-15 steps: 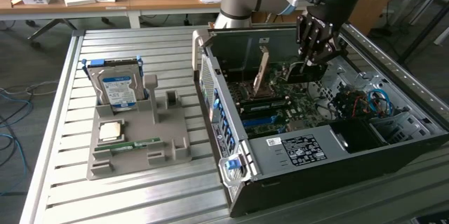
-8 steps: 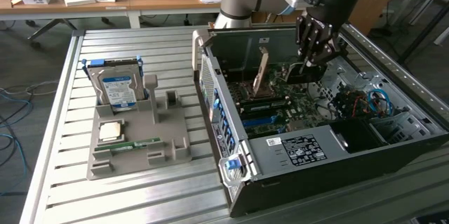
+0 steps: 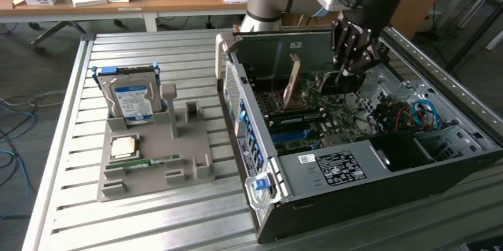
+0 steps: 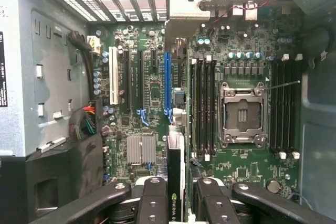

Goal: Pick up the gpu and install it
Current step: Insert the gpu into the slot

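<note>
Wrist view: the gripper [image 4: 179, 198] is clenched on the gpu [image 4: 176, 156], holding it edge-on inside the open computer case [image 3: 338, 168], presumably so the card lines up with the long blue motherboard slot [image 4: 167, 82] just beside it.

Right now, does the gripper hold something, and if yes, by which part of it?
Yes: the gripper holds the gpu, pinched across its two flat faces, at the thin edge that faces the wrist camera.

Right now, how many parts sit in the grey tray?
3: blue-labelled hard drive upright at the far end, square chip in front of it, green memory stick lying nearest the camera.
</note>
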You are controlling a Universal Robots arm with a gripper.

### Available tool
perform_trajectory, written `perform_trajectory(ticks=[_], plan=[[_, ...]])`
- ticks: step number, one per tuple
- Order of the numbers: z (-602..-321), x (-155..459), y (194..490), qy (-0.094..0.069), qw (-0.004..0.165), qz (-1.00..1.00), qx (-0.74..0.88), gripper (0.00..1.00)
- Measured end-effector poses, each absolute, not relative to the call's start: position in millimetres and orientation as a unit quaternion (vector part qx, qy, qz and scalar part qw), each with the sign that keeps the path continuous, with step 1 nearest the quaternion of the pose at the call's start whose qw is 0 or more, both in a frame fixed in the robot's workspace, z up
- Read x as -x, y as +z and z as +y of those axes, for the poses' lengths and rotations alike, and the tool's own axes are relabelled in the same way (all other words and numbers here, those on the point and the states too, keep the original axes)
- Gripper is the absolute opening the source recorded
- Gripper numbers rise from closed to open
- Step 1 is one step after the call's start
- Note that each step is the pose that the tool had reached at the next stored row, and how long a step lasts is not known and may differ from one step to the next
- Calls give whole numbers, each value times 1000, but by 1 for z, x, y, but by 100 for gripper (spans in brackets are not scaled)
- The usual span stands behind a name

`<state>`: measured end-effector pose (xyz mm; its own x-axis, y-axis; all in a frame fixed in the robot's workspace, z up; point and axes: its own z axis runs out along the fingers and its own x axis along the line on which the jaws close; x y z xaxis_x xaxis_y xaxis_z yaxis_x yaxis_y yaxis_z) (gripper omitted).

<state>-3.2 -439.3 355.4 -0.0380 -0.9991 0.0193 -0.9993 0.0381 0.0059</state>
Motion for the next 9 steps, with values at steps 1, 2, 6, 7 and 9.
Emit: perform_trajectory(ticks=[1,2,6,7,9], plan=[[-439,3,355,5,9,-720,-693,26],[-439,3,354,5,9,-720,-693,26],[-439,3,352,5,9,-720,-693,26],[-439,3,351,5,9,-720,-693,26],[-439,3,351,5,9,-720,-693,26]])
